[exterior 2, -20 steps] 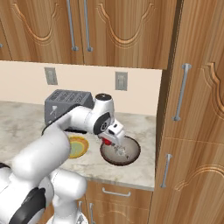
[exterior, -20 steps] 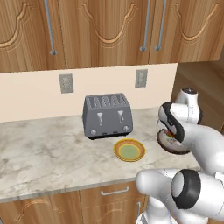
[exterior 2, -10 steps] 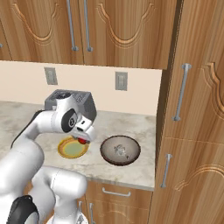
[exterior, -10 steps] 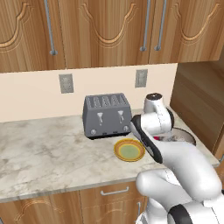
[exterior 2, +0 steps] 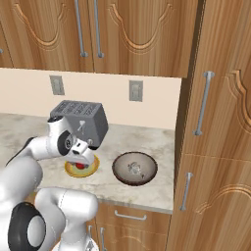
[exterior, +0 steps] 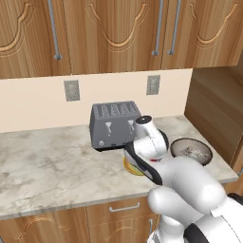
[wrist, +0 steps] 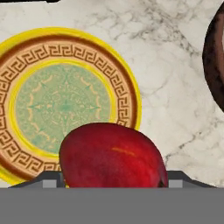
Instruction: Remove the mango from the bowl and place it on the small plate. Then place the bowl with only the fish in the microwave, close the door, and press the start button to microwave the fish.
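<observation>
Gripper (exterior 2: 80,165) grips the mango (wrist: 113,155), jaws clamped on it, above the plate (wrist: 61,103). Bowl (exterior 2: 135,168) sits just right of plate on the counter (exterior: 52,166), fish (exterior 2: 134,168) inside. Toaster (exterior: 115,124) behind.

In the hand view the mango (wrist: 113,155) covers the near rim of the small plate (wrist: 65,105), and its own underside is cut off at the bottom; the finger tips show on both sides of it, so the hand's grip can be read. The bowl (wrist: 215,59) shows there as a dark sliver cut by the right edge. From the left base view the arm hides most of the small plate (exterior: 131,167). In the right base view the fish (exterior 2: 134,168) is too small to make out.
</observation>
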